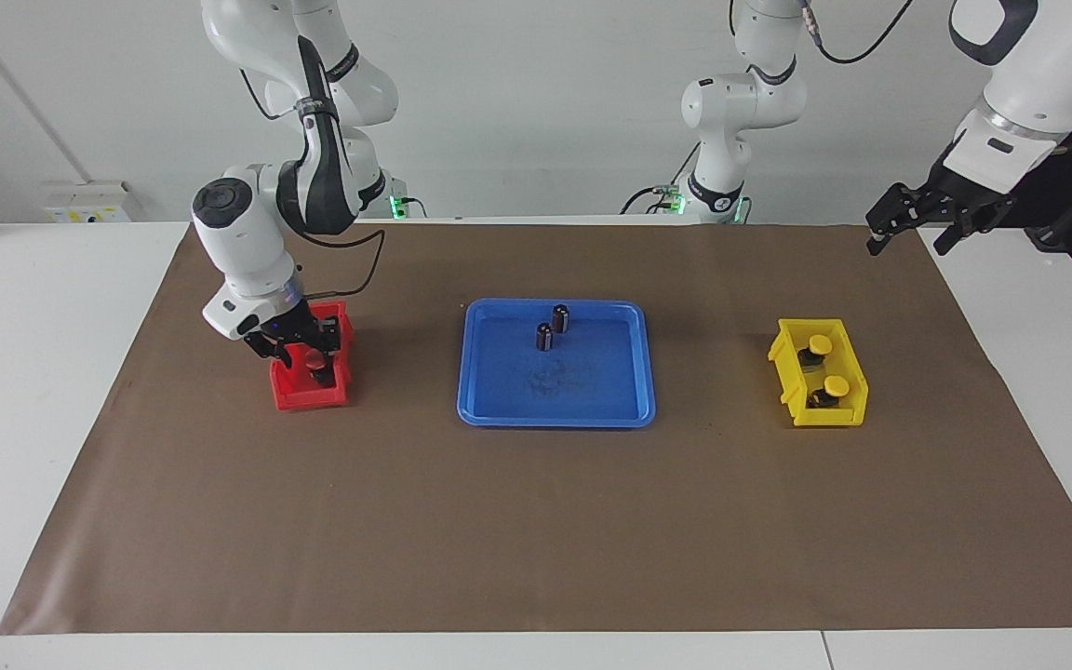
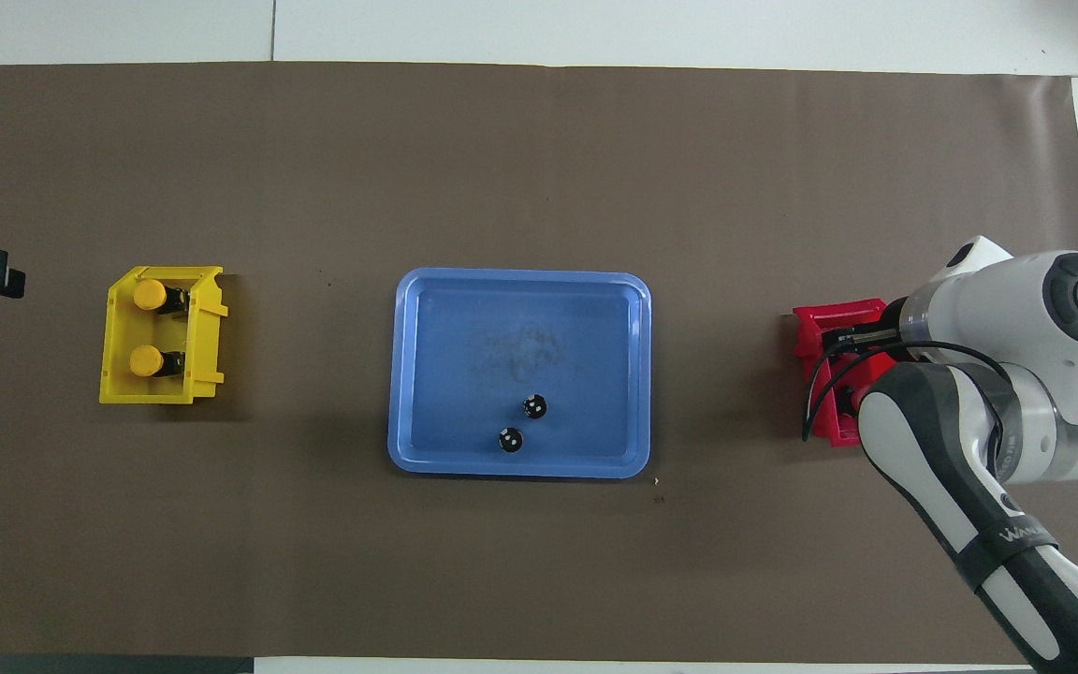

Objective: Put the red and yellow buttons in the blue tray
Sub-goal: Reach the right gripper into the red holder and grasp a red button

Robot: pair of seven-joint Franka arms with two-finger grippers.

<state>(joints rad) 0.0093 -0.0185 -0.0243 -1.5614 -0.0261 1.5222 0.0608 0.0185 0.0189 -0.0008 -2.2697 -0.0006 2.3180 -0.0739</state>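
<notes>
Two yellow buttons (image 1: 820,345) (image 1: 837,385) sit in the small yellow bin (image 1: 815,414) toward the left arm's end; they also show in the overhead view (image 2: 150,295) (image 2: 145,360). The blue tray (image 1: 555,419) (image 2: 520,468) lies mid-table and holds no coloured buttons. My right gripper (image 1: 305,358) is down in the small red bin (image 1: 308,400) (image 2: 820,323), open, its fingers on either side of a red button (image 1: 315,361). The other red button is hidden. My left gripper (image 1: 908,223) waits open, raised near the middle of the mat's left edge in the overhead view.
Two dark cylinders (image 1: 561,318) (image 1: 544,336) without coloured caps stand in the tray near its robot-side rim, and also show in the overhead view (image 2: 534,406) (image 2: 510,440). A brown mat (image 1: 536,521) covers the table. In the overhead view the right arm (image 2: 988,393) covers most of the red bin.
</notes>
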